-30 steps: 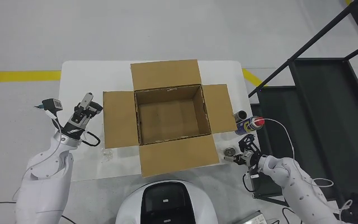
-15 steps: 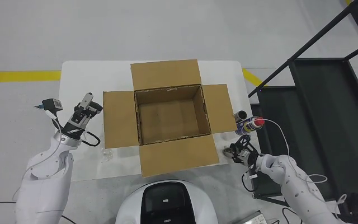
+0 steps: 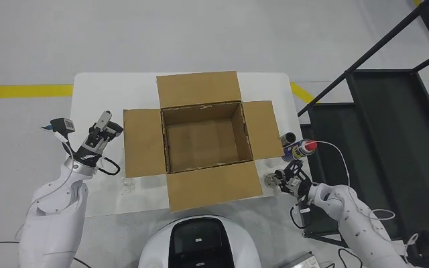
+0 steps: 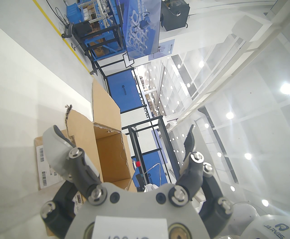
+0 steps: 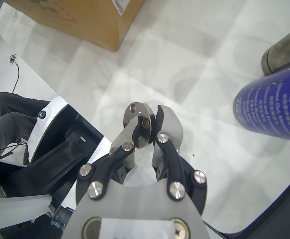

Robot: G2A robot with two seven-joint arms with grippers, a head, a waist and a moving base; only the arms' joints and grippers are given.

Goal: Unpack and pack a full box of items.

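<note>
An open cardboard box (image 3: 206,144) stands in the middle of the white table (image 3: 107,94), flaps spread and its inside bare. Near the table's front right corner, my right gripper (image 3: 280,179) (image 5: 147,120) is shut on a small round metal flange (image 5: 136,122) (image 3: 275,179), held on edge just above the tabletop. My left gripper (image 3: 104,124) (image 4: 122,133) hovers open and empty off the box's left flap; its wrist view looks across at the box (image 4: 108,147).
A blue spray can (image 3: 298,149) (image 5: 265,108) with a red cap and a grey can (image 3: 287,138) (image 5: 275,58) stand at the table's right edge. My left wrist camera sits off the left edge. A box corner (image 5: 90,20) lies beyond the flange.
My right gripper has moved left toward the box, onto the metal flange, and now grips it. The left arm has not moved.
</note>
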